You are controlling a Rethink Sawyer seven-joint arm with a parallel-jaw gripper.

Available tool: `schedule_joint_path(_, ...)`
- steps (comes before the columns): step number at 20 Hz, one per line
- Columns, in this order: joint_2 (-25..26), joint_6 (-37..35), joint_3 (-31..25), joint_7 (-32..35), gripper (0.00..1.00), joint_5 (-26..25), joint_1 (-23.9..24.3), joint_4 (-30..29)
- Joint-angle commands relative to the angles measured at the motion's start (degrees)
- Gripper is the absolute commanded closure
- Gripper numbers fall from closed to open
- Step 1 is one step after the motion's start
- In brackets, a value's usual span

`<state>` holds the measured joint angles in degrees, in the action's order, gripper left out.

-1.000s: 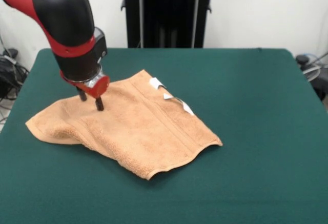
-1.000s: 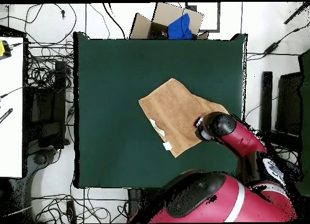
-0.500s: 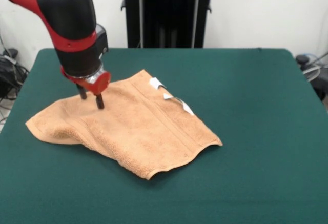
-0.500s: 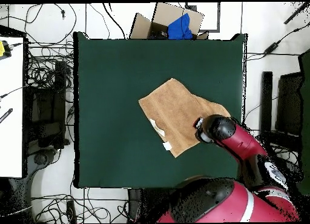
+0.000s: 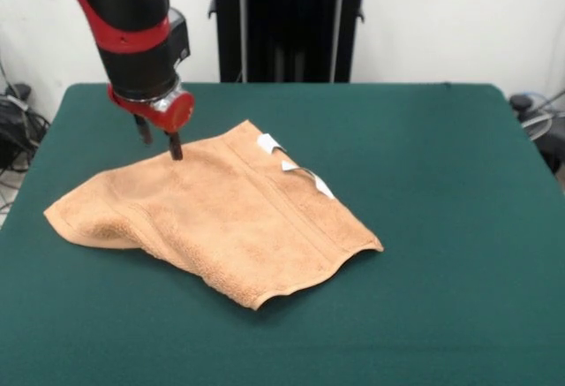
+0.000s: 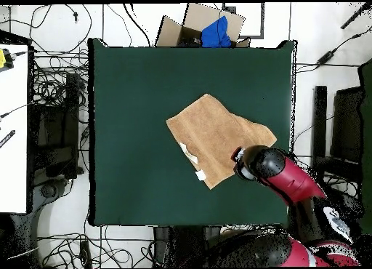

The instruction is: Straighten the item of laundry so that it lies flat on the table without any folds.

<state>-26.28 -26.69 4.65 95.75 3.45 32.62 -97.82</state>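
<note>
My arm angles steeply down, claw (image 5: 159,139) pointing straight at the worktop (image 5: 441,227), its two prongs apart and empty just above the far edge of the rumpled towel (image 5: 221,218) lying mid-worktop.

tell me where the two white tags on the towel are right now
In the front view the white tags sit on the towel's far right edge, right of the end effector; in the overhead view they lie on its lower left edge.

Rumpled orange-tan towel (image 5: 221,218) on table (image 5: 441,183)
</note>
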Motion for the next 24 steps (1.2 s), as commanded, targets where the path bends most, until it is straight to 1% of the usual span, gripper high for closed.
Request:
schedule_joint_path(1,3.29,2.93,-5.6,2.25,0.0,-3.7,1.12,-3.8)
schedule_joint_path(5,7.77,8.82,-7.26,2.53,0.0,-5.0,2.69,-3.15)
schedule_joint_path(8,8.37,10.3,-8.2,3.32,0.0,-5.62,3.34,-3.75)
schedule_joint_path(13,6.22,11.65,-9.59,4.22,0.0,-6.67,3.9,-6.06)
schedule_joint_path(15,5.23,14.68,-11.58,3.56,0.0,-8.34,5.15,-6.96)
schedule_joint_path(17,4.28,14.39,-12.07,3.89,0.0,-8.44,5.29,-7.52)
schedule_joint_path(20,1.53,13.84,-12.96,4.55,0.0,-8.68,5.59,-9.49)
schedule_joint_path(24,-0.79,11.14,-11.79,6.02,0.0,-7.92,3.74,-10.47)
